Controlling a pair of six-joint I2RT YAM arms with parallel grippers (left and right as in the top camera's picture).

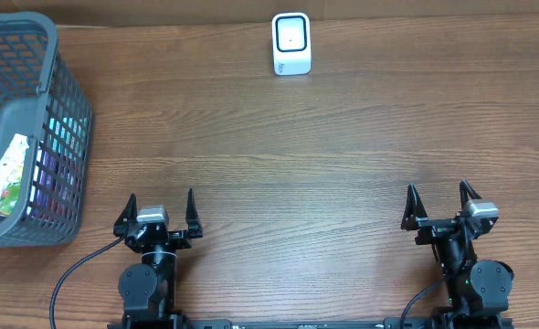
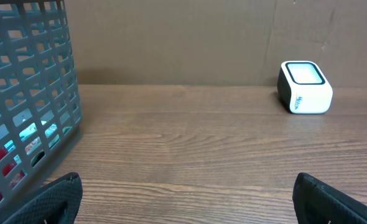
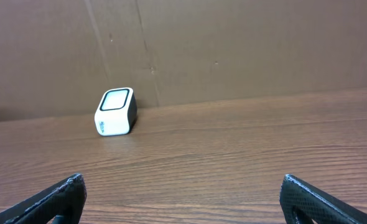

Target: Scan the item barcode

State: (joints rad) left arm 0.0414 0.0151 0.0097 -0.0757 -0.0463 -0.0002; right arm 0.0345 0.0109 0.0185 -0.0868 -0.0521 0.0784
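A white barcode scanner (image 1: 291, 43) with a dark-rimmed window stands at the far edge of the table, seen also as the scanner (image 2: 303, 86) in the left wrist view and the scanner (image 3: 116, 111) in the right wrist view. A grey mesh basket (image 1: 64, 110) at the far left holds packaged items; a green and white pouch (image 1: 4, 176) lies on top. No barcode shows. My left gripper (image 1: 160, 206) rests open near the front edge, nothing between its fingers. My right gripper (image 1: 439, 201) stands open at the front right, also holding nothing.
The basket wall (image 2: 28, 93) fills the left side of the left wrist view, with colourful packets behind the mesh. A brown cardboard backdrop (image 3: 233, 43) rises behind the scanner along the table's far edge. A black cable (image 1: 68, 274) runs from the left gripper.
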